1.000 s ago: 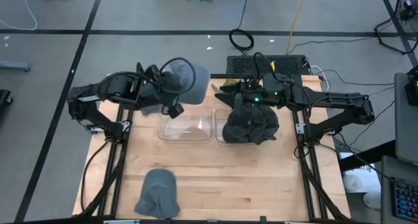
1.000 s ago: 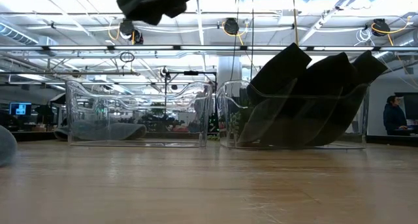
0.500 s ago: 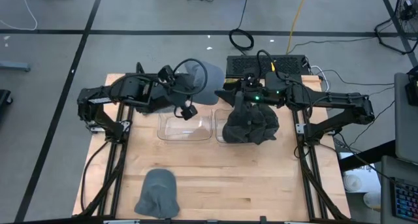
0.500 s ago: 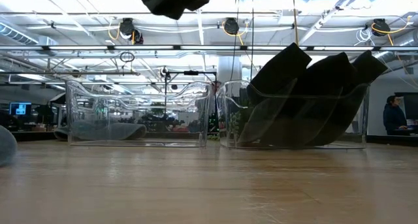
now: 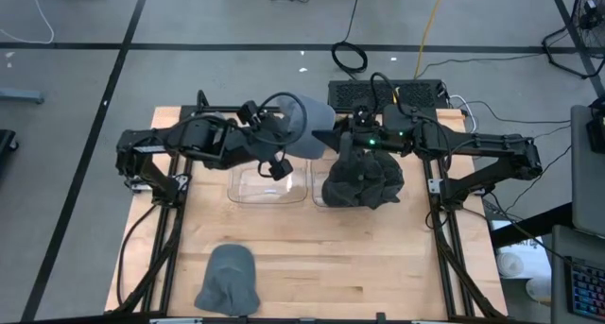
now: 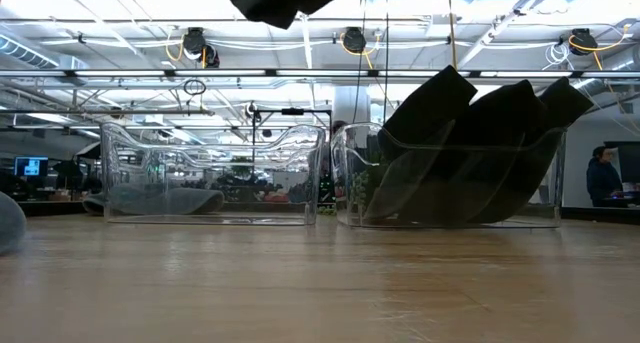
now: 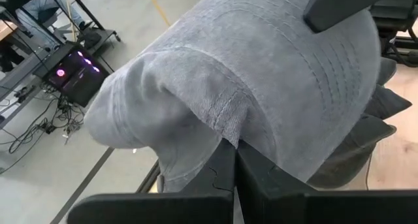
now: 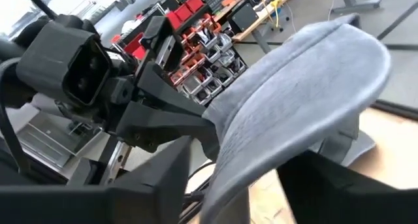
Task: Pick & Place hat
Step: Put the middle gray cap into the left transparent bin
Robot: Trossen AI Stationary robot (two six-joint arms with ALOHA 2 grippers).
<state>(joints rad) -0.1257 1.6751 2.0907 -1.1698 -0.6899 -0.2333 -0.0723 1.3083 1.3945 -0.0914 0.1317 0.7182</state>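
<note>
A light grey hat (image 5: 299, 126) hangs in the air over the far rims of two clear bins, with my left gripper (image 7: 235, 149) shut on it. In the low view only black parts of the grippers show at the top, well above the table. My right gripper (image 8: 241, 178) is open and level, its fingers on either side of the hat's stiff brim (image 8: 297, 113). The right bin (image 5: 321, 194) holds several dark hats (image 5: 364, 178). The left bin (image 5: 269, 184) holds nothing. A second grey hat (image 5: 230, 279) lies on the table near the front edge. My left gripper pinches a fold of the hat's soft edge (image 7: 224, 129) between its two shut fingers. The fingers come from the table's left, slanting a little downward. The hat is lifted clear and stretches out beyond the fingertips toward the right arm. Whether my right gripper's fingers (image 8: 171, 172) touch the brim, I cannot tell.
Both clear bins stand side by side at the table's middle, below the two grippers. Bare wood (image 5: 359, 267) lies toward the near edge, right of the second grey hat. Cables and a black box (image 5: 383, 93) sit beyond the far edge.
My left gripper has carried the grey hat toward the table's right, from above the left bin's far left corner up to my right gripper. The hat has stayed lifted clear, and its brim now reaches between the right fingers.
</note>
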